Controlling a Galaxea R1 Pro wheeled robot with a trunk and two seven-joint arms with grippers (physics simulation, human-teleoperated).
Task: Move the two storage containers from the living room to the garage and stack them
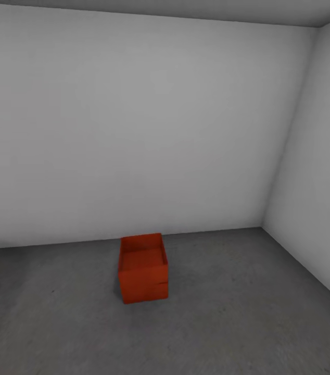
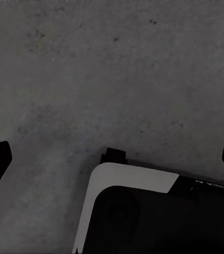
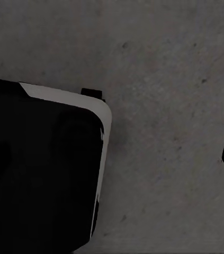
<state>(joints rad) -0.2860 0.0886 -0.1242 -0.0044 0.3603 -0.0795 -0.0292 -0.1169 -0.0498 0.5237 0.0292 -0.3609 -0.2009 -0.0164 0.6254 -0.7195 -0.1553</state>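
Left end effector (image 2: 112, 159) hangs released over the floor (image 2: 117, 79); right one's state unclear; 1 container (image 1: 143, 268) sits ahead.

Two plain grey-white walls (image 1: 134, 130) are meeting in a corner (image 1: 290, 140) at the right, and a strip of grey ceiling (image 1: 186, 8) is showing above them.

Orange-red rectangular open-top storage container (image 1: 143, 270): plain flat walls, matt, smooth, plastic-looking; faint scuff line low on the near face. Dark grey concrete floor (image 1: 238, 323): rough, mottled, speckled with small dark pits, no sheen. Grey-white walls (image 1: 134, 130): smooth, matt, uniform. Robot base panel of black and white casing (image 2: 127, 182): smooth, hard, plastic-looking, with a dull finish.
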